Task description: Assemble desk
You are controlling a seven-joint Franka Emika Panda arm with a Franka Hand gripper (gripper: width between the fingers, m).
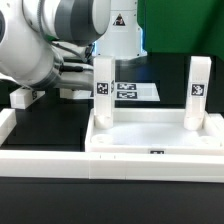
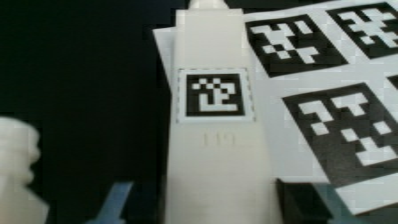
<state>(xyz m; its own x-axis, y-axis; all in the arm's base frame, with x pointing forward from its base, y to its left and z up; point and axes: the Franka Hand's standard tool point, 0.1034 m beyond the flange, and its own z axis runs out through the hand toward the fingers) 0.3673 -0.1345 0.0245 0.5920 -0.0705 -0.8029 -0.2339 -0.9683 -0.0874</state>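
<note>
In the wrist view a white leg block (image 2: 214, 140) with a square tag lies lengthwise between my fingers (image 2: 119, 203). My gripper (image 2: 206, 206) is shut on this leg, which lies partly over the marker board (image 2: 329, 90). Another white leg (image 2: 16, 160) shows beside it. In the exterior view the tray-like tabletop (image 1: 150, 140) lies at the front with two legs standing upright in its far corners, one (image 1: 103, 94) on the exterior view's left and one (image 1: 198, 90) on its right. My gripper (image 1: 74, 90) sits low to the left of the left upright leg, and the arm hides the leg it holds.
The marker board (image 1: 128, 91) lies flat behind the tabletop. A long low white border wall (image 1: 40, 160) runs along the front and the exterior view's left side. A small white block (image 1: 22, 97) lies on the black mat under the arm.
</note>
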